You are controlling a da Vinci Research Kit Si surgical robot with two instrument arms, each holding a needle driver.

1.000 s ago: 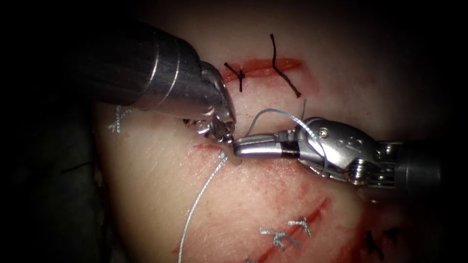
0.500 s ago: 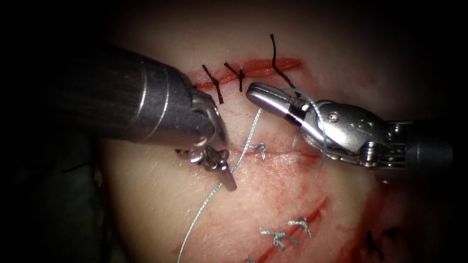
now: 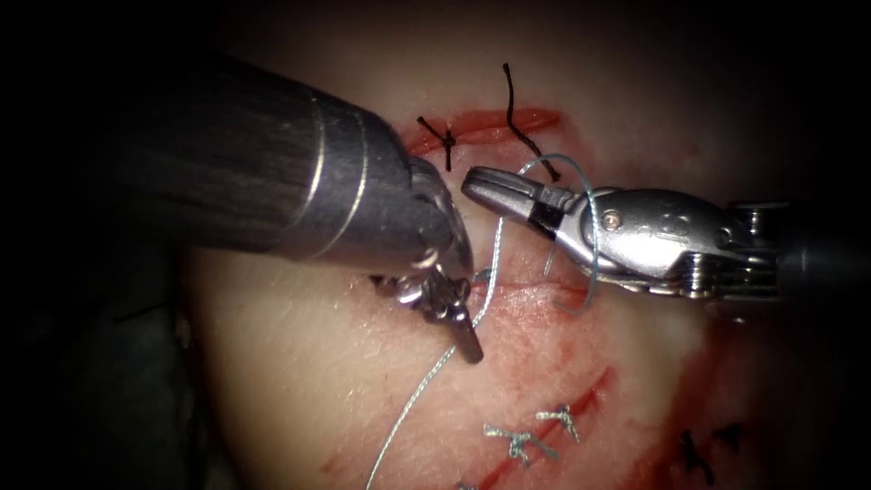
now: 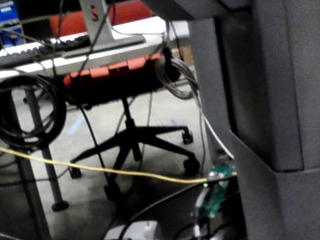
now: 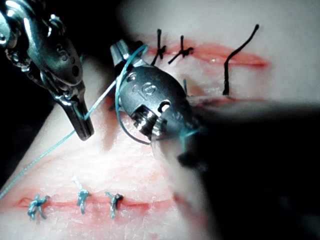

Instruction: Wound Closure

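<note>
Left tool [image 3: 464, 338] sat over the tissue [image 3: 299, 363] just left of the middle cut [image 3: 535, 290], jaws clenched on the pale thread [image 3: 426, 381]; the thread ran from those jaws down and left across the tissue, and also up toward the right tool [image 3: 485, 186]; right tool lay nearly level above the middle cut, jaws pressed together, with the thread looped around them and around the tool body; could not tell whether the jaws actually gripped the strand; needle not identified, so no position along its curve recorded; a pale knot [image 3: 481, 272] lay on the middle cut, partly hidden by the left tool; upper cut [image 3: 494, 122] carried dark stitches [image 3: 446, 141]; lower cut [image 3: 581, 395] carried pale knotted stitches [image 3: 522, 445]; red fluid [image 3: 544, 336] stained the tissue around the middle cut; right wrist view showed the thread coiled round the right tool [image 5: 122, 52] and the left tool [image 5: 82, 125] pinching the strand.
</note>
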